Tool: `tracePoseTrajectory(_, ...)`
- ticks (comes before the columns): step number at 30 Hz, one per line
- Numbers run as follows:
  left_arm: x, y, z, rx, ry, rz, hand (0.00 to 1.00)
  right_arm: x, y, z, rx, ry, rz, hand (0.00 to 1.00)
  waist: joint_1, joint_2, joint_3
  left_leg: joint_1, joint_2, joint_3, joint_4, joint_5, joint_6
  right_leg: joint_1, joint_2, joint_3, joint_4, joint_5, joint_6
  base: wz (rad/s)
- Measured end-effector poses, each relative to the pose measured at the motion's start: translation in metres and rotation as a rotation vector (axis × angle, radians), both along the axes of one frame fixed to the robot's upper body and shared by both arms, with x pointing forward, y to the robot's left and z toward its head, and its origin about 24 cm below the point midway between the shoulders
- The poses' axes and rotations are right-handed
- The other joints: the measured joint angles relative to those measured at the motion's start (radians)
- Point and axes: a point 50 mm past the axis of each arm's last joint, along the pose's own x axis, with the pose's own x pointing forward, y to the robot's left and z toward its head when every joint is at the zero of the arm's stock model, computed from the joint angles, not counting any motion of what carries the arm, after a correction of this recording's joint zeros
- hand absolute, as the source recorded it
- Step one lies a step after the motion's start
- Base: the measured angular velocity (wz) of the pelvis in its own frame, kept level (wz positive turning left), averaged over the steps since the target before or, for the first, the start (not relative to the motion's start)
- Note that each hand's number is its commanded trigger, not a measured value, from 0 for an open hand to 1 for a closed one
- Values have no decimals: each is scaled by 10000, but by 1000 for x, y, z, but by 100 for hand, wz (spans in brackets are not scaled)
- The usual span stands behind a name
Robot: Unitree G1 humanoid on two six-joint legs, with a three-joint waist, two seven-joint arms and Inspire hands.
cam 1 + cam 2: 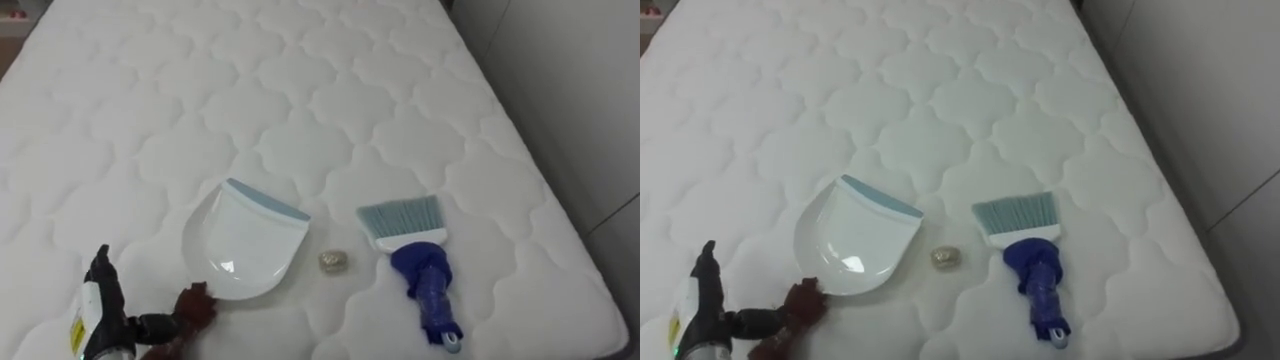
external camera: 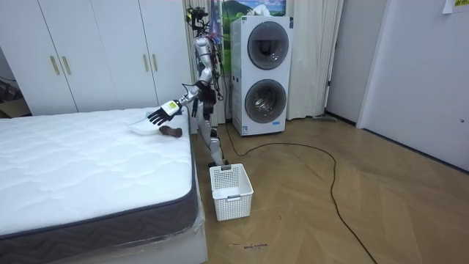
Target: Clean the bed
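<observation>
The scrap [image 1: 332,261], a small crumpled pale ball, lies on the bed [image 1: 300,100] well to the right of the fingers [image 1: 197,297], between pan [image 1: 245,240] and brush [image 1: 420,270] and touching neither. The white pan sits just beyond the fingertips, its blue-edged lip turned away from them. The brush lies farther right, past the scrap, with its pale bristles pointing away and its blue handle pointing back toward the robot.

The left hand [image 1: 190,305] comes in low from the lower left, forearm stretched out over the mattress. Its fingers are loosely spread, tips at the pan's near rim and closed round nothing (the room view shows them splayed too). A yellow sticker [image 1: 77,335] on the forearm carries print too small to read.

The robot stands at the bed's far corner, with a white basket [image 2: 231,192] on the floor nearby.
</observation>
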Motion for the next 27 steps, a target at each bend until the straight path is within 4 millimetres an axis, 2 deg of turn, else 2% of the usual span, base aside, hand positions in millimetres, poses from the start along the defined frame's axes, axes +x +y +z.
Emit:
tracePoseTrajectory(7, 10, -4, -9, -264, 767, -485, 0, 20, 3, 2, -56, -214, 556, 0, 27, 52, -20, -686, 54, 149, 21, 86, -21, -765, 13, 123, 12, 169, -56, -9)
tracePoseTrajectory(14, 4, -6, -23, -246, 1735, -575, 0, 30, 6, 3, -32, -190, 764, 0, -13, 46, -9, -891, 71, 221, 6, 87, -23, -995, 21, 237, 7, 169, -56, -4)
tracePoseTrajectory(20, 19, -6, -20, -185, 1566, -633, 0, 51, 10, 7, -50, -555, 1066, 0, -16, 68, 22, -1392, 103, 207, 17, 92, -30, -1584, 46, 209, 170, 169, -58, 0)
tracePoseTrajectory(21, 24, -7, -17, -173, 1441, -665, 0, 55, 11, 8, -104, -649, 1149, 0, -15, 70, 68, -1425, 105, 207, 20, 93, -31, -1617, 47, 216, 169, 170, -58, 0)
tracePoseTrajectory(22, 28, -7, -15, -157, 1319, -687, 0, 58, 13, 8, -151, -681, 1256, 0, -15, 68, 79, -1464, 106, 208, 20, 93, -31, -1646, 50, 217, 154, 170, -58, 0)
tracePoseTrajectory(26, 36, -8, -11, -43, 946, -655, 0, 59, 14, 8, -229, -722, 1347, 0, -34, 73, 91, -1660, 99, 190, 107, 93, -32, -1815, 43, 264, 171, 170, -59, -1)
tracePoseTrajectory(27, 37, -8, -10, -39, 895, -651, 0, 59, 15, 8, -290, -729, 1314, 0, -77, 50, 110, -1816, 56, 193, 429, 93, -32, -1802, -9, 403, 166, 176, -68, 12)
